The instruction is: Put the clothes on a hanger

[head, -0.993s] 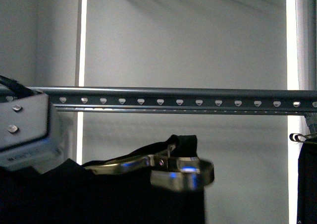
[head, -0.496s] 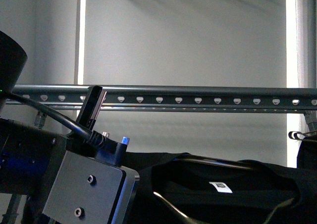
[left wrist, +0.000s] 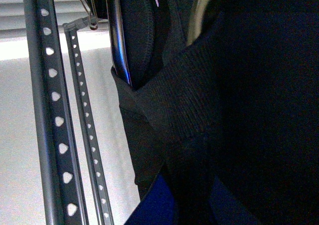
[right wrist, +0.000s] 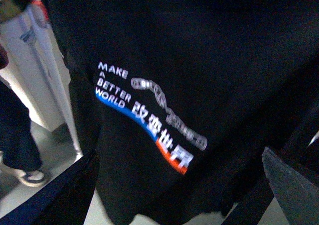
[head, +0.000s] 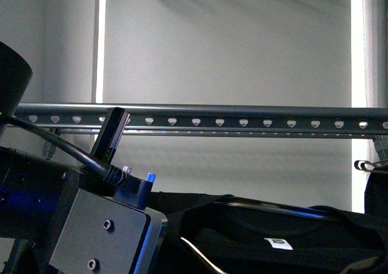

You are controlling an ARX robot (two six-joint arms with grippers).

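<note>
The clothes (head: 291, 237), a black T-shirt with a white neck label, hang low under the hanger (head: 242, 113), a grey rail with heart-shaped holes. A chrome wire hanger (head: 273, 207) sits in the collar. My left arm (head: 73, 225) fills the lower left of the front view. In the left wrist view my left gripper (left wrist: 187, 205) is shut on the ribbed collar (left wrist: 184, 100), with the rail (left wrist: 55, 120) beside it. In the right wrist view the shirt's chest print (right wrist: 149, 115) faces me. My right gripper (right wrist: 174, 200) is open and empty, close to the shirt's lower part.
A plain dark garment with a silver wire clip (head: 368, 166) hangs at the far right under the rail. A second perforated bar (left wrist: 87, 135) runs beside the rail. A white post (right wrist: 45, 75) and a person's leg and shoe (right wrist: 20, 155) show beyond the shirt.
My left arm has come further into the lower left of the front view. The shirt's collar and label have come into view and since moved slightly right and down.
</note>
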